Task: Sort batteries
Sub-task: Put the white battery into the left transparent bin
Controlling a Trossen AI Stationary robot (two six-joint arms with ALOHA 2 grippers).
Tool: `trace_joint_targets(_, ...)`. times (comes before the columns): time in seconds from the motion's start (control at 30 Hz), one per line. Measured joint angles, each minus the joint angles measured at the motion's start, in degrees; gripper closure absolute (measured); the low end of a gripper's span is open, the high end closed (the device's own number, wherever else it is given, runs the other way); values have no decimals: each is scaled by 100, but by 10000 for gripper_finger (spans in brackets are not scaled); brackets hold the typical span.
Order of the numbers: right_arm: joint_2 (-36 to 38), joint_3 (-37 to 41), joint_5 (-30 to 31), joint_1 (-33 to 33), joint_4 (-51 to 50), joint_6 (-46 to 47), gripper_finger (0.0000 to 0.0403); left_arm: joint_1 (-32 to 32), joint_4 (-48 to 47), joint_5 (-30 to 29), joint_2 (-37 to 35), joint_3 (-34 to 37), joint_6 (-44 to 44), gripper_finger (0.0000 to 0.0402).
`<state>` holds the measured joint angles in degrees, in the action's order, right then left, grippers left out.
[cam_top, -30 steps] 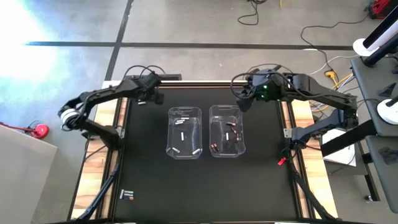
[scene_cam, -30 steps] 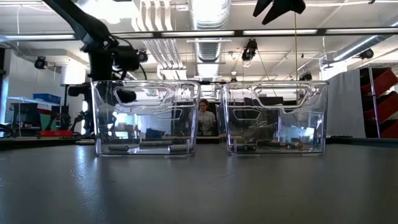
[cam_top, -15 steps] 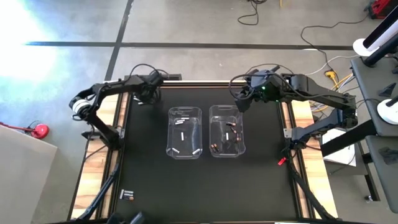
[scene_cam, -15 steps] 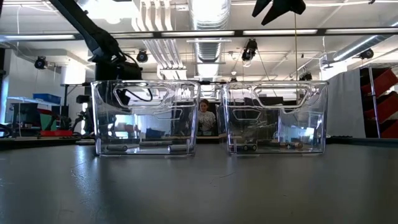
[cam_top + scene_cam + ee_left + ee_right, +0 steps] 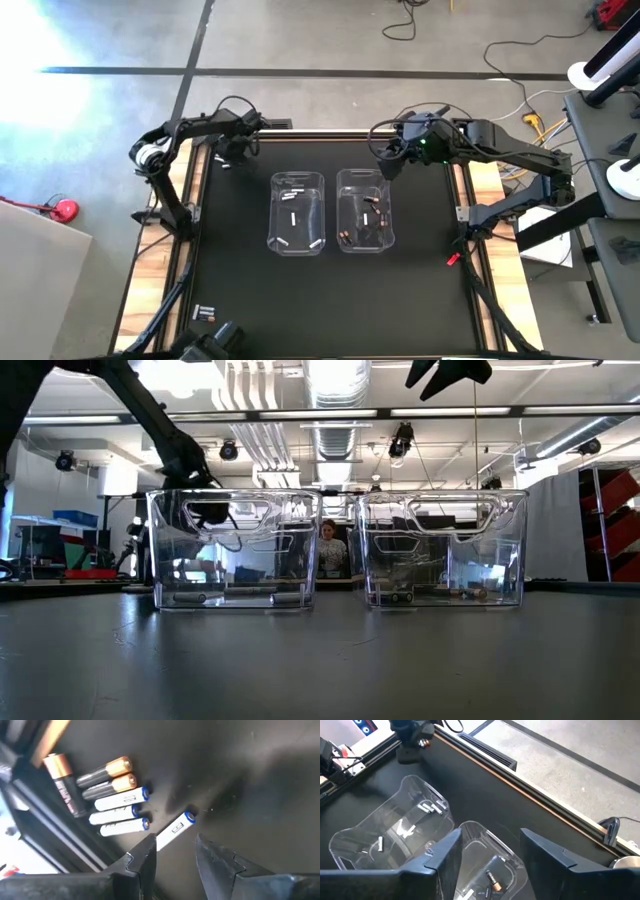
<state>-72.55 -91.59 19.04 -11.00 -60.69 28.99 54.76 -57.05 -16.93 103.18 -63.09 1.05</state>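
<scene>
L arm swung to rear-left batteries [image 5: 117, 797], L end effector [image 5: 174, 851] spread, R end effector [image 5: 487, 847] spread

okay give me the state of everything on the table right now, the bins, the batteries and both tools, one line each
Left bin: upright, holds white batteries.
Right bin: upright, holds dark copper-ended batteries.
Loose batteries: lying flat in a cluster at the table's far left corner.
Lone white battery: lying apart from the cluster, just ahead of the left tool.
Left tool: open, empty.
Right tool: open, empty, above the right bin.
</scene>
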Motion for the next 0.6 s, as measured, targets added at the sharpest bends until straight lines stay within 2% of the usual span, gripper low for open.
trace_joint_targets(0.2, 0, 0, 3, -13, 7, 0, 229, 20, -54, -1, 255, -167, 457, 286)
trace_joint_targets(0.37, 0, 0, 41, -15, 9, 47, 244, 20, -150, 388, 436, -320, 816, 286)
trace_joint_targets(0.6, 0, 0, 47, -15, 9, 44, 264, 13, -572, 402, 884, -722, 982, 286)
